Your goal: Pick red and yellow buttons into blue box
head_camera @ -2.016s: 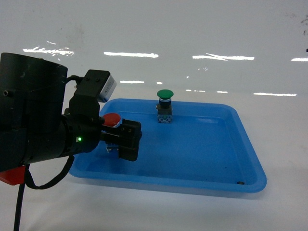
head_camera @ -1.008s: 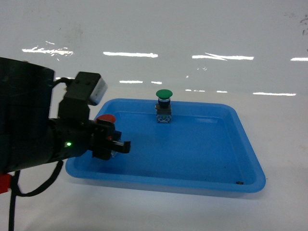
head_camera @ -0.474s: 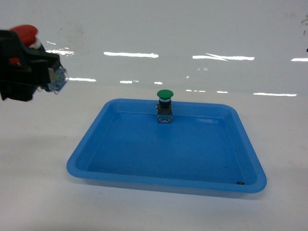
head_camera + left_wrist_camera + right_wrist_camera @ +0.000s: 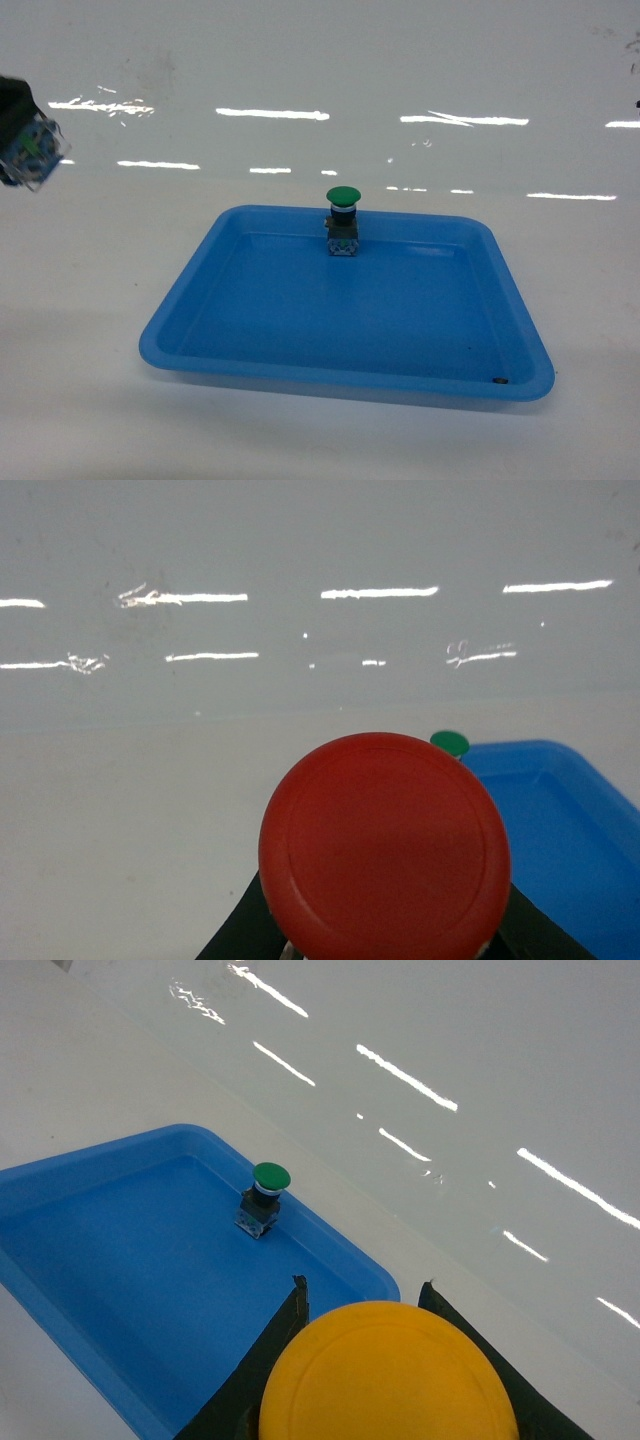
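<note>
Left gripper point(image 4: 25, 150) moved up-left, away from blue tray point(image 4: 200, 290), holding red button point(image 4: 385, 845). Right gripper point(image 4: 385, 1360) clamps yellow button point(image 4: 388, 1375). Transport step; next needs blue box, unseen.

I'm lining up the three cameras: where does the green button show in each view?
Head: green button stands upright at the far wall of the blue tray, just above picture centre.
Left wrist: only a sliver of its cap peeks over the red button.
Right wrist: left of centre, inside the tray.
Shared landmark: the blue tray.
</note>
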Tool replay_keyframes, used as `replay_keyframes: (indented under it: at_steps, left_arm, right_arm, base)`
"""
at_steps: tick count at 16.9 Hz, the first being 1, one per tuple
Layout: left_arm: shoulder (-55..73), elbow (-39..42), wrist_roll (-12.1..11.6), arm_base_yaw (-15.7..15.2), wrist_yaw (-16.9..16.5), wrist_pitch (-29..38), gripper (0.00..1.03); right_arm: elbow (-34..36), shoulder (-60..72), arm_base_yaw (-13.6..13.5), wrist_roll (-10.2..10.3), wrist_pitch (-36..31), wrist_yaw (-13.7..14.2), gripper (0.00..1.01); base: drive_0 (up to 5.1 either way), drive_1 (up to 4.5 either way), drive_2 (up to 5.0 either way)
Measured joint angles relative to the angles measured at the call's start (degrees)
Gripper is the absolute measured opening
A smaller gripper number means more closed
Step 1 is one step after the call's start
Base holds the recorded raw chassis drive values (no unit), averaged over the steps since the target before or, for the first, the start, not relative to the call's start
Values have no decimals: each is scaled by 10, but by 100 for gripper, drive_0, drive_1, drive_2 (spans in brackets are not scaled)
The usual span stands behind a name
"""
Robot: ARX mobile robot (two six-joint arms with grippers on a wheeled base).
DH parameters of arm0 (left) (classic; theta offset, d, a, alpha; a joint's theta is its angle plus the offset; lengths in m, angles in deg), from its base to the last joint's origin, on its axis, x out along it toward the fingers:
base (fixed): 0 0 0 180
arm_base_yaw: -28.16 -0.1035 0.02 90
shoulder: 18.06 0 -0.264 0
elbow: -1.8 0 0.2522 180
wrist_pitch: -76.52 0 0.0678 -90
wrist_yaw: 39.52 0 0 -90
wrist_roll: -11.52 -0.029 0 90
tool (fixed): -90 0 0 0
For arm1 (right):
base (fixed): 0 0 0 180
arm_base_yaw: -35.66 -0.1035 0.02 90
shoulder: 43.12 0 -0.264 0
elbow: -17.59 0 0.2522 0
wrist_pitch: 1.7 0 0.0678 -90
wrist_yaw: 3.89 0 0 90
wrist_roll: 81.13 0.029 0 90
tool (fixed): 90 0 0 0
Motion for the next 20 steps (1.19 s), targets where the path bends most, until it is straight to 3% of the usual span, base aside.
replay_keyframes:
  at_steps: [11,20]
  left_arm:
    - [-2,0,9,1,1,0,24]
    - [-1,0,9,1,1,-1,24]
  right_arm:
    - [0,0,0,0,0,0,29]
    - [0,0,0,0,0,0,29]
  base:
    - [0,0,0]
    - [0,-411,410]
